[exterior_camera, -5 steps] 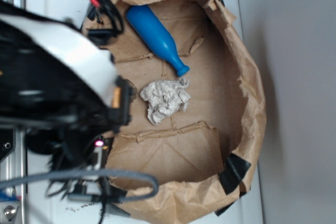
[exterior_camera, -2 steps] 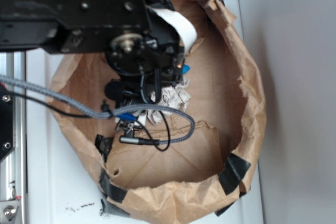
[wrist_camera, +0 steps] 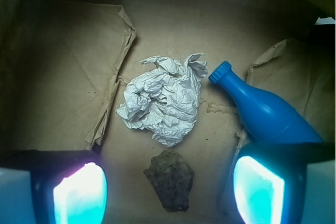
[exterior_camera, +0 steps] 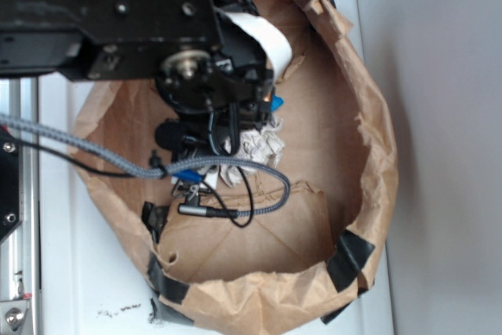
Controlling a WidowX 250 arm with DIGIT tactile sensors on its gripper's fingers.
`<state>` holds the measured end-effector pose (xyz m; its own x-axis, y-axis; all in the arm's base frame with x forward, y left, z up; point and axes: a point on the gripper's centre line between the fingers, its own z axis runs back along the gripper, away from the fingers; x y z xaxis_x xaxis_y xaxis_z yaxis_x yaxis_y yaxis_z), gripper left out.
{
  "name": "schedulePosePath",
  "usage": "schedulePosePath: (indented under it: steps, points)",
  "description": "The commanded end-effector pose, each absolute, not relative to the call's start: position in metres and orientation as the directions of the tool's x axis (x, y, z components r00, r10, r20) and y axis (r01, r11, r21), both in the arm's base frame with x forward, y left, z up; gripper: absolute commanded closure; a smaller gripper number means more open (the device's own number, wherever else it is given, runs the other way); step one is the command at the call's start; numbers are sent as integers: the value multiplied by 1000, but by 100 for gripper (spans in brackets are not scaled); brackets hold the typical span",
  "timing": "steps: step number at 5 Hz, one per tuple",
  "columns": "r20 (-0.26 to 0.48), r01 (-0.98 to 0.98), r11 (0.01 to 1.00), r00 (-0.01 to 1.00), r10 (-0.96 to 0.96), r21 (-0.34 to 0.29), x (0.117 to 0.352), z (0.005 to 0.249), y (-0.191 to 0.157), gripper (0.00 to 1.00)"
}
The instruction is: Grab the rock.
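Observation:
In the wrist view the rock (wrist_camera: 170, 180), a small rough dark-brown lump, lies on the brown paper floor between my two glowing cyan fingers (wrist_camera: 80, 193). My gripper (wrist_camera: 169, 190) is open, with a clear gap on each side of the rock and nothing held. In the exterior view the arm and wrist (exterior_camera: 208, 84) hang over the paper bag's middle and hide the rock.
A crumpled white paper wad (wrist_camera: 161, 99) lies just beyond the rock. A blue plastic bottle (wrist_camera: 262, 108) lies to the right, close to the right finger. The torn paper bag's raised walls (exterior_camera: 376, 154) ring the area. Cables (exterior_camera: 235, 186) drape below the wrist.
One second ago the arm was at the left, off the bag's middle. It has swung over the wad and bottle, and since 0.4 s ago it has barely moved.

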<state>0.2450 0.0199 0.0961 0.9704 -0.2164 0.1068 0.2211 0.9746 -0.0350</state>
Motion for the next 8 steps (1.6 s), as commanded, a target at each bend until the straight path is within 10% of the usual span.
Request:
schedulePosePath:
  steps: [1,3,6,8]
  points:
    - [154,191,981,969,-195,41,299,66,52,0]
    - [62,212,975,975,-216,63,314,30,68,0]
    - [195,327,944,929,-314,-34,281,101,57,0]
    - [31,371,928,928,-371,27,251,77,45,0]
